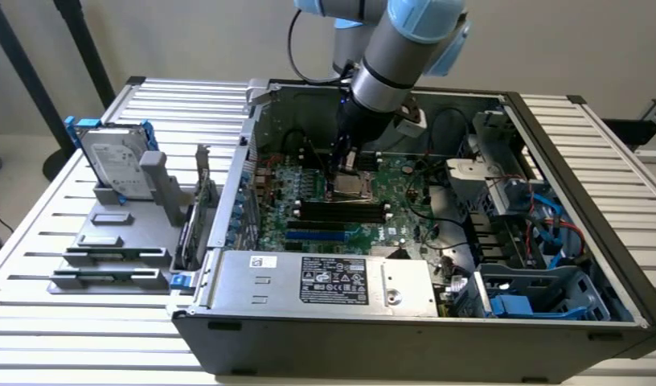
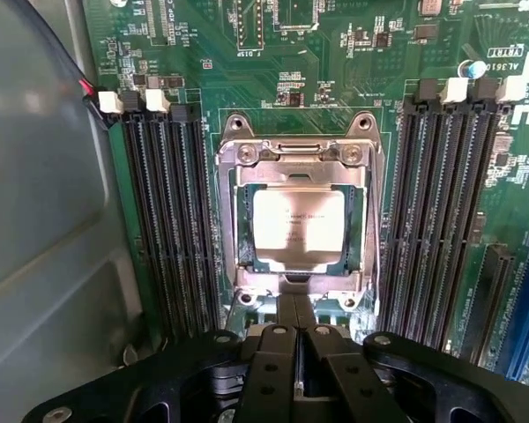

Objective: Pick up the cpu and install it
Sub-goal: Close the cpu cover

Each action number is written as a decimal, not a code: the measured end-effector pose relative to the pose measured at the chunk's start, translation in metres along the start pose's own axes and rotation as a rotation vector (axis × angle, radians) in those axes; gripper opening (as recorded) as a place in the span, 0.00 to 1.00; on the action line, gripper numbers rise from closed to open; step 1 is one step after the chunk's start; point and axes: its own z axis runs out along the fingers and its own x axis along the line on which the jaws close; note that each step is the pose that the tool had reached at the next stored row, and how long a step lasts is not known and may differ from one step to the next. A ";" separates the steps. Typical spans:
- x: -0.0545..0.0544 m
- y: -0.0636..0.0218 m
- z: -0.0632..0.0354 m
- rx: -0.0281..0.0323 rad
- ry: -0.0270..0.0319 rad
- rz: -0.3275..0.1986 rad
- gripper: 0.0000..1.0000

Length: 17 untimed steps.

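The cpu (image 2: pixel 298 229), a flat square chip with a silver-grey top, lies level inside the metal socket frame (image 2: pixel 230 167) on the green motherboard. My gripper (image 2: pixel 296 304) is shut, its black fingertips together at the middle of the chip's near edge, right at or just over the frame's rim. Nothing shows between the fingers, and I cannot tell whether they touch the chip. In the exterior view the arm reaches down at a slant into the open computer case, with the gripper (image 1: pixel 347 173) just above the socket (image 1: pixel 362 190).
Black memory slots (image 2: pixel 172 220) flank the socket on both sides (image 2: pixel 441 211). The grey case wall (image 2: pixel 44 220) runs close by. A grey power supply with a white label (image 1: pixel 328 281) sits at the case front. A hard drive with blue brackets (image 1: pixel 113 161) stands on a rack at the exterior view's left.
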 end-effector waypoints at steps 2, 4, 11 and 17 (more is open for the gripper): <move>0.000 0.0011 0.0036 0.0000 0.0000 0.000 0.11; -0.001 0.0020 0.0070 0.0001 -0.0001 0.000 0.11; -0.001 0.0023 0.0107 0.0004 0.0012 0.000 0.11; -0.001 0.0014 0.0114 0.0007 0.0018 -0.001 0.11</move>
